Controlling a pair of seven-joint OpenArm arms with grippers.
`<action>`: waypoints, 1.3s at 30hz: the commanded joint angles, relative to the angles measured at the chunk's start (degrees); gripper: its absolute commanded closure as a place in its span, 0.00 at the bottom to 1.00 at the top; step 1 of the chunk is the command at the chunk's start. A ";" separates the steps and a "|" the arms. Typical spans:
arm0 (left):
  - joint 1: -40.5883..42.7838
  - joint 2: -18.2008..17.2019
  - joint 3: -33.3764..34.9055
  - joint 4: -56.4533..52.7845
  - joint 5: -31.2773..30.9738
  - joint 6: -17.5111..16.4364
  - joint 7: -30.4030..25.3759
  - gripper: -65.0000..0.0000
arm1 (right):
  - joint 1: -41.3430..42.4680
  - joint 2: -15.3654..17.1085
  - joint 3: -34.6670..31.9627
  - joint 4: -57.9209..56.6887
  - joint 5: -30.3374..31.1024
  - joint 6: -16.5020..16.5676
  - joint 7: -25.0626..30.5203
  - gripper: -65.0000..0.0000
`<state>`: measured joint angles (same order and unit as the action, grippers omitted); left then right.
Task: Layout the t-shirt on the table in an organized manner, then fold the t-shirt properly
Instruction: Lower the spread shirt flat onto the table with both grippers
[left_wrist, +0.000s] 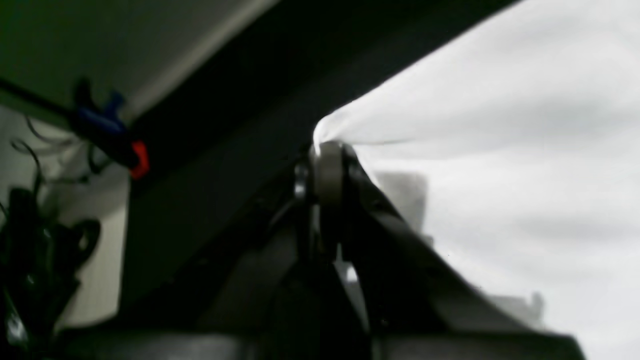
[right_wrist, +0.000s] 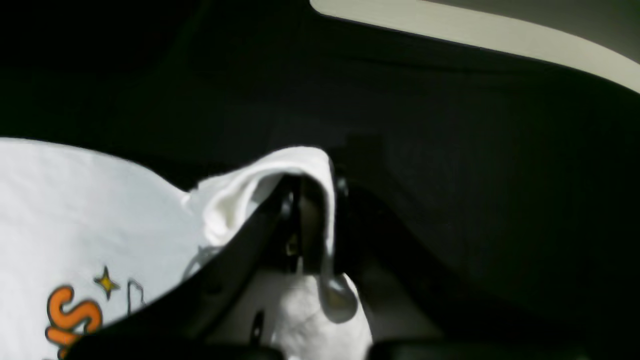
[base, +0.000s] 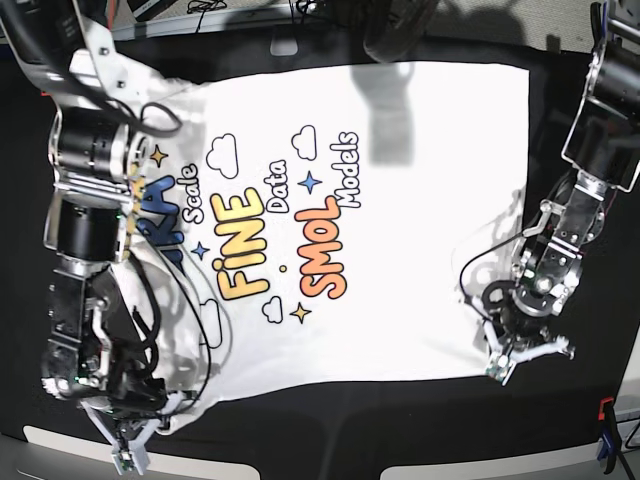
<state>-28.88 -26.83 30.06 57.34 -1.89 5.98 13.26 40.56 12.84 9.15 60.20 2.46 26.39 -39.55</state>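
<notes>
At the near edge of the black surface (base: 330, 430), both grippers are pinched shut on the t-shirt (base: 400, 290): the right gripper (right_wrist: 312, 200) clamps a rolled corner by the orange lettering, the left gripper (left_wrist: 327, 155) nips the opposite corner. Held so, they can pull the cloth taut. Farther off, it lies spread print-up.

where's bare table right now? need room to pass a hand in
Bare black table runs along the near edge below the t-shirt, between the two arms. Another bare patch lies beyond the shirt's hem, above the left gripper. Crowded: the side where the right gripper and its arm lie over the shirt, and the shirt corner that the left gripper pinches.
</notes>
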 joint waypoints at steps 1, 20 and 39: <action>-2.95 -0.55 -0.44 -0.55 0.24 1.40 -2.58 1.00 | 2.82 0.31 0.24 0.20 -0.42 -0.85 2.73 1.00; -10.82 1.16 -0.44 -8.50 -0.13 -3.19 -8.81 1.00 | 14.97 -0.66 0.24 -25.27 -8.50 -9.75 13.16 1.00; -11.13 1.25 -0.44 -8.85 -0.13 -3.19 -9.86 1.00 | 14.97 -0.94 0.24 -25.27 -8.50 -9.73 17.84 0.66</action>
<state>-37.63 -25.10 30.06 47.83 -2.15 2.39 4.71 52.84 11.57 9.37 33.80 -6.24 16.86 -23.57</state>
